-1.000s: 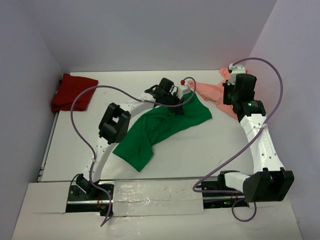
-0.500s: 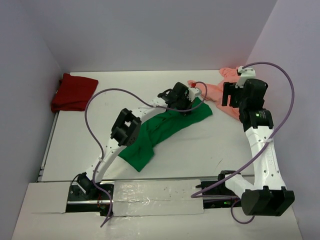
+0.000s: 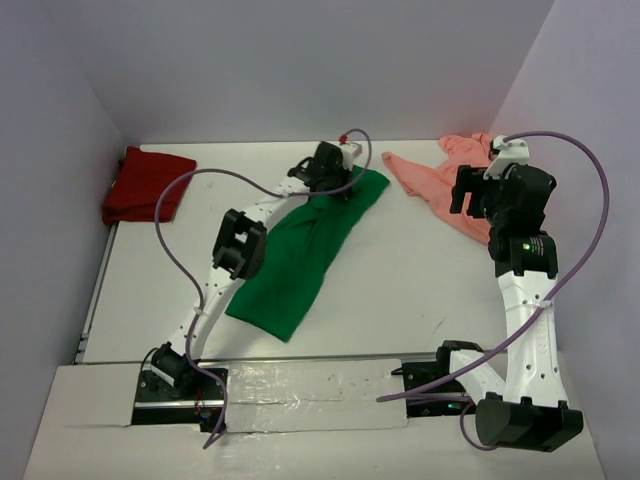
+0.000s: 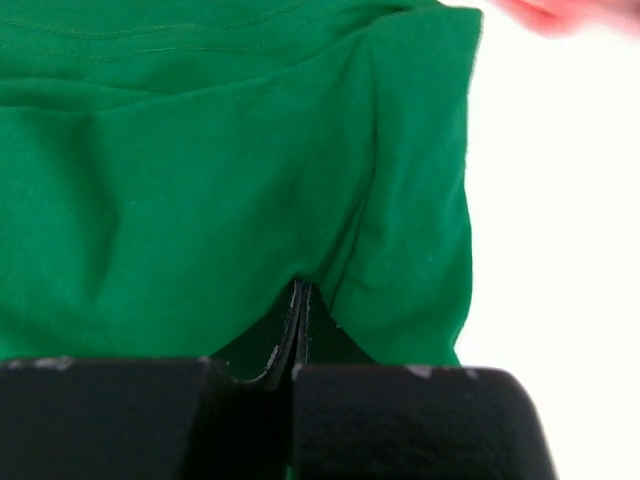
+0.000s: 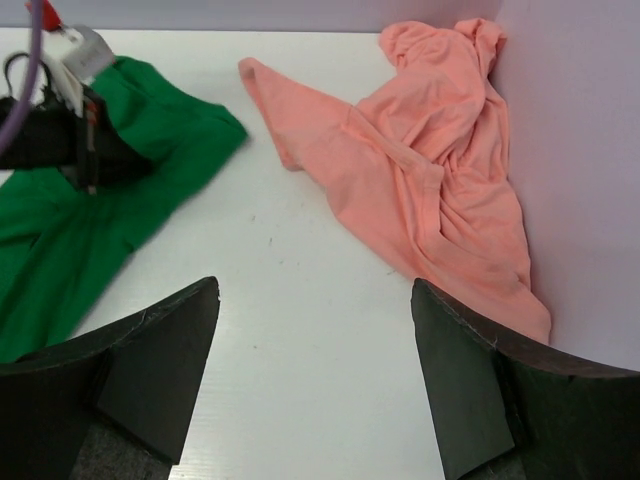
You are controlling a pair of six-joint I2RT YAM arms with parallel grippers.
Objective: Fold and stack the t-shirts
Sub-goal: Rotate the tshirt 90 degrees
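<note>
Top external view, notes.

- Green t-shirt point(image 3: 305, 250) lies spread in a long strip on the table point(image 3: 400, 290). Its long axis runs diagonally from far centre down toward the near left.
- Left gripper point(image 3: 330, 172) is at the far end of that strip. In the left wrist view its jaws are pressed together, with a pinch of green cloth bunched at the tips point(image 4: 300, 300).
- Right gripper point(image 5: 312, 300) hangs with its jaws wide apart, nothing between them but bare table.
- Salmon-pink t-shirt point(image 5: 420, 170) lies crumpled against the right wall, just ahead and to the right of that open pincer. The green shirt's free far corner lies off to its left, well apart.
- Dark red t-shirt point(image 3: 145, 185) is folded at the far left.
- Judgement: the right arm is nearer the pink shirt, and the left arm alone controls the green one.
</note>
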